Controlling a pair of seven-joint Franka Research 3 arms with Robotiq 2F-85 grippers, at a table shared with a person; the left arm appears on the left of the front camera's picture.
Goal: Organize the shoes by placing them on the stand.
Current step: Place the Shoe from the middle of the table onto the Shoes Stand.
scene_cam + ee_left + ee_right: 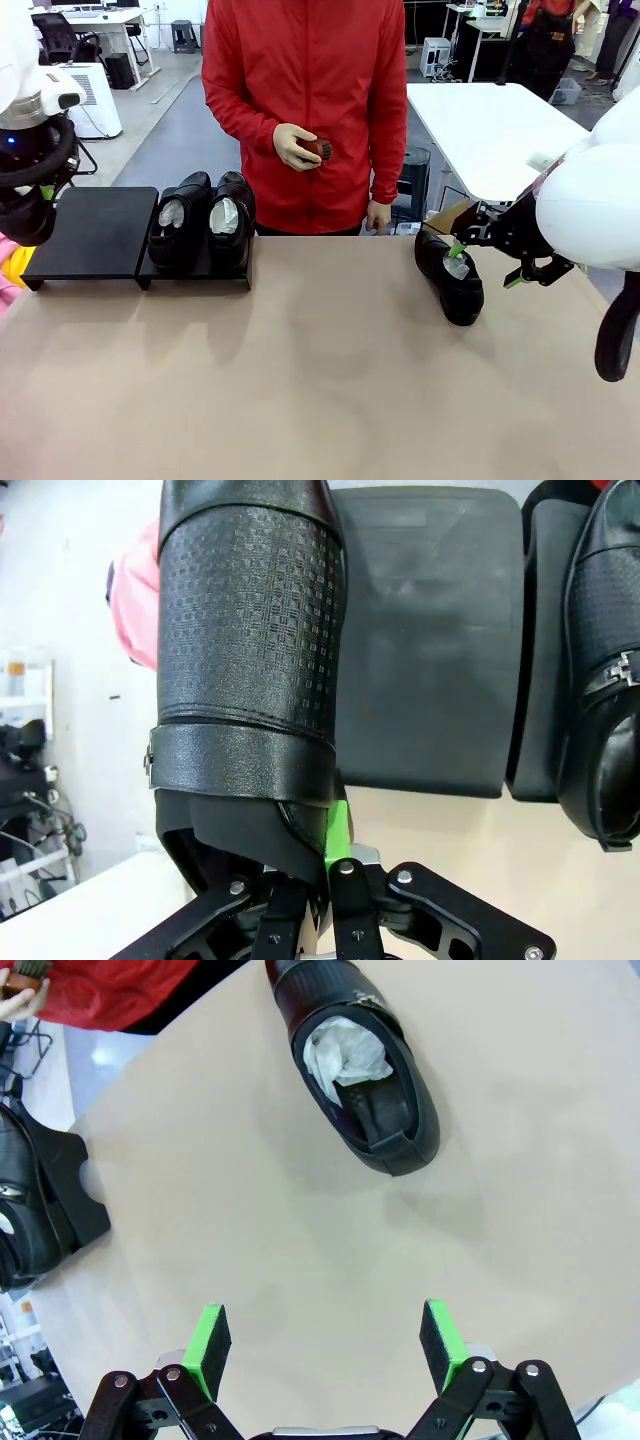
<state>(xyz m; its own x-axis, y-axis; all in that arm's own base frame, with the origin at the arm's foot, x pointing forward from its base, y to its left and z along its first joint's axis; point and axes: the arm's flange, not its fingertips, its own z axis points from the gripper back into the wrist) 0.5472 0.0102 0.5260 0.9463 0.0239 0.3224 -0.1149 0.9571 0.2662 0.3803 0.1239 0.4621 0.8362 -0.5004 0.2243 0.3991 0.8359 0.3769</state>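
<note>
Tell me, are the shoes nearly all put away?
Halfway: two shoes sit on the stand. The left gripper holds a third shoe by the stand's bare section. The fourth shoe lies on the table, by the open right gripper.

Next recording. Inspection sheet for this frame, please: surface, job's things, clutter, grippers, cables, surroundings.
Surface: tan table, bare in the middle.
Job's things: stand holds two shoes on its right section; third shoe lies on the table; fourth shoe held near the empty left section.
Clutter: brown brush in the person's hand.
Grippers: left gripper shut on the fourth shoe; right gripper open, fingers apart, short of the third shoe.
Cables: black cable loop by the right arm.
Surroundings: white table behind.
</note>
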